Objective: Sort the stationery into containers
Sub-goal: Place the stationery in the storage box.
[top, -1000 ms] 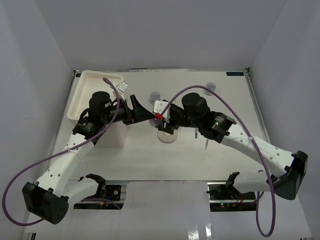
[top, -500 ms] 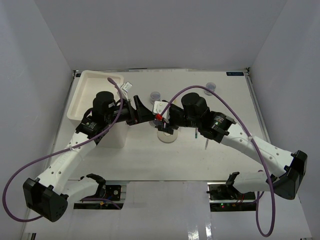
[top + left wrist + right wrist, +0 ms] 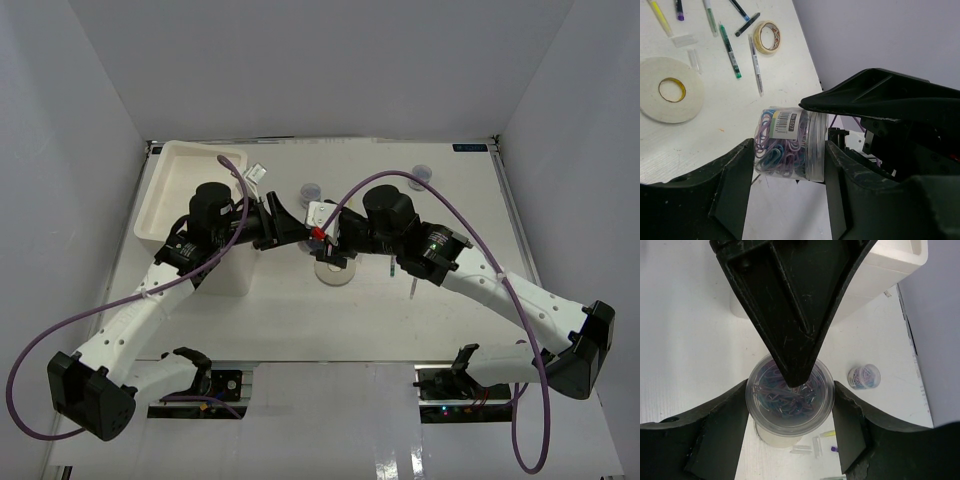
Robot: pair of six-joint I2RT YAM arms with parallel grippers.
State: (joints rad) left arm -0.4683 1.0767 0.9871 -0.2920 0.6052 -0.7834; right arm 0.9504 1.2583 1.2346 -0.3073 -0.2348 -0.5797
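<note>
A white worktop (image 3: 300, 320) fills a booth closed in by plain pale-grey walls (image 3: 300, 70) on 3 sides, and a small blue label (image 3: 468, 148) sits at its far edge. The box (image 3: 235, 278) stands at the left rear. At mid-worktop the 2 arms meet above a big tape ring (image 3: 670, 90). A jar (image 3: 787, 150) of coloured paper clips hangs between them, off the surface. The right gripper (image 3: 790, 395) has its jaws pinching the jar's round sides. The left gripper (image 3: 790, 150) has its jaws at the jar's base and lid with no gap showing, but it cannot be told whether they press. A second jar (image 3: 312, 188) stands just behind the arms, and a third jar (image 3: 421, 172) farther right. A small tape ring (image 3: 766, 36) and loose pens (image 3: 730, 50) lie near the big ring.
</note>
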